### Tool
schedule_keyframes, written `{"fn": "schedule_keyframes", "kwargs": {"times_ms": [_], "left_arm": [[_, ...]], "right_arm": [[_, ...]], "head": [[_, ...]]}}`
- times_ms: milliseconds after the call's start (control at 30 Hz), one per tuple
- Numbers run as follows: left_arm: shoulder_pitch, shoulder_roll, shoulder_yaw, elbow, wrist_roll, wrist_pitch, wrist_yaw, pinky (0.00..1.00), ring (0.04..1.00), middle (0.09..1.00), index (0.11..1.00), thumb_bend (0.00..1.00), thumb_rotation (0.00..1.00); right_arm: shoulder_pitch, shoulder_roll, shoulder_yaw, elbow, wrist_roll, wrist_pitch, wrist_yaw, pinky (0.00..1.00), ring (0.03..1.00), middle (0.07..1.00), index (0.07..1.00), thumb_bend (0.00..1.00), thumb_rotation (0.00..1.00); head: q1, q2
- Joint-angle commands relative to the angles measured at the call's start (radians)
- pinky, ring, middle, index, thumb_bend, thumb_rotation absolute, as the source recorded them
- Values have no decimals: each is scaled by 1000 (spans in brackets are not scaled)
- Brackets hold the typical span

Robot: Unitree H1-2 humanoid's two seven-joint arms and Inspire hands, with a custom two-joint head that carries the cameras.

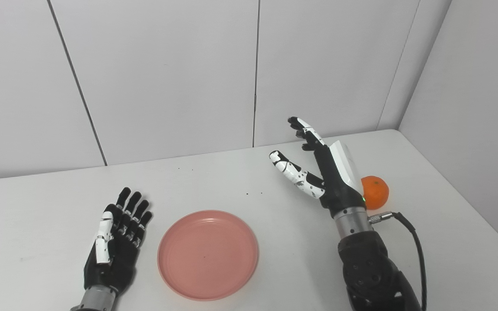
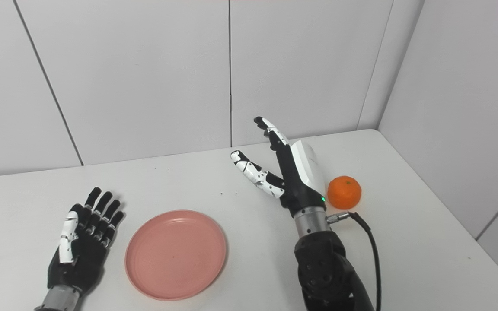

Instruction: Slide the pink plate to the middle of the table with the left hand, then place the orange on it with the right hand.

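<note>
Here, round glossy orange (image 2: pixel 344 191) sits at three o'clock of raised right hand (image 2: pixel 290 172), fingers spread, empty; left hand (image 2: pixel 82 235) flat, open, beside shallow pink plastic plate (image 2: pixel 175 255).

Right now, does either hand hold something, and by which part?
Nothing is held. The left hand lies open beside the pink plate; the right hand is open, apart from the orange.

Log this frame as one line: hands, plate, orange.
left hand: open, beside pink plate | right hand: open, raised | pink plate: empty | orange: on table, right of right hand
</note>
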Motion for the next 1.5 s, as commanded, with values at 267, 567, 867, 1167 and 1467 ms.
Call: {"fn": "schedule_keyframes", "kwargs": {"times_ms": [267, 567, 867, 1167, 1467], "left_arm": [[37, 34, 11, 41, -8, 58, 18, 1000, 1000, 1000, 1000, 307, 1000], [38, 43, 10, 37, -13, 57, 13, 1000, 1000, 1000, 1000, 306, 1000], [45, 49, 17, -1, -16, 102, 32, 1000, 999, 1000, 1000, 308, 1000], [41, 61, 22, 10, -47, 117, 23, 1000, 1000, 1000, 1000, 315, 1000], [27, 67, 28, 44, -61, 108, 6, 1000, 1000, 1000, 1000, 317, 1000]], "right_arm": [[-51, -87, -38, 10, -141, 1, -23, 745, 828, 857, 873, 913, 456], [-56, -169, -39, 44, -220, -1, -15, 760, 839, 875, 883, 973, 470], [-52, -227, -55, 67, -273, 44, 29, 731, 833, 891, 906, 1000, 510], [-22, -264, -65, 105, -286, 52, 68, 736, 839, 882, 894, 996, 507], [-4, -254, -72, 158, -274, 83, 83, 704, 837, 892, 902, 990, 480]], "head": [[-49, -13], [-75, -16], [-104, 1], [-115, -3], [-118, 4]]}}
